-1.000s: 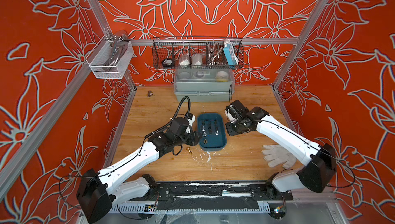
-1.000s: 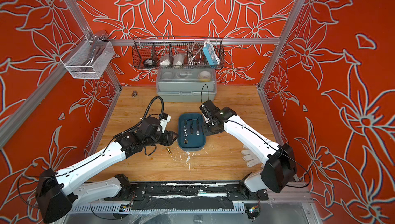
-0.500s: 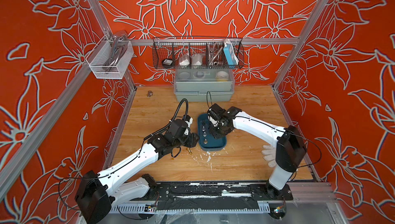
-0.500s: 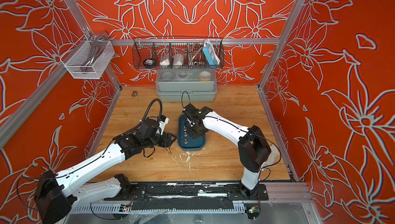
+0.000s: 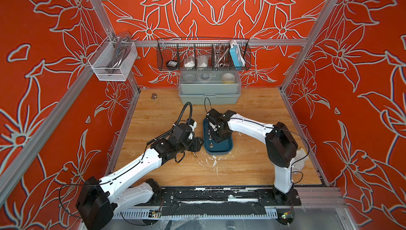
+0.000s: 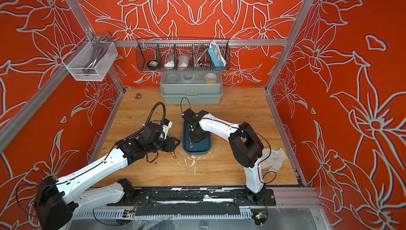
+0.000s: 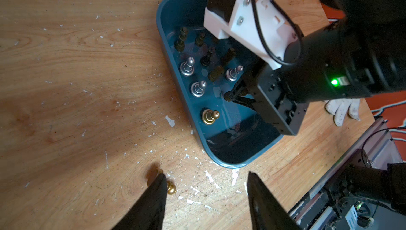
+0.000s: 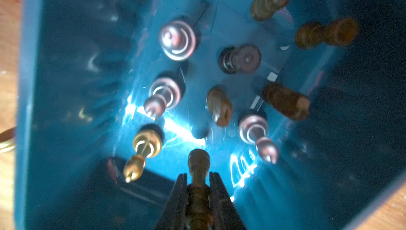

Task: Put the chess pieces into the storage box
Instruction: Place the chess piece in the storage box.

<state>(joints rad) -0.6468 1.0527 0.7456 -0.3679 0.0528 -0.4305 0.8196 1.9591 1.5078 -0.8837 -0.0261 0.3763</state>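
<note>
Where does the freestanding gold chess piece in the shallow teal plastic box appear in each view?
Both top views: gold chess piece, teal box end nearest the robot.
Left wrist: gold piece beside silver pieces.
Right wrist: gold piece beside right gripper's held piece.
Shared landmark: box rim.

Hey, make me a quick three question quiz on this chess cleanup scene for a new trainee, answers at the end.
1. True or false: the right gripper is shut on a chess piece over the storage box.
2. How many pieces show on the table outside the box? A none; B one; C four.
3. Fill in: the jaws of the left gripper stand ____.
Key: 1 true. 2 B, the gold piece. 3 open.
</note>
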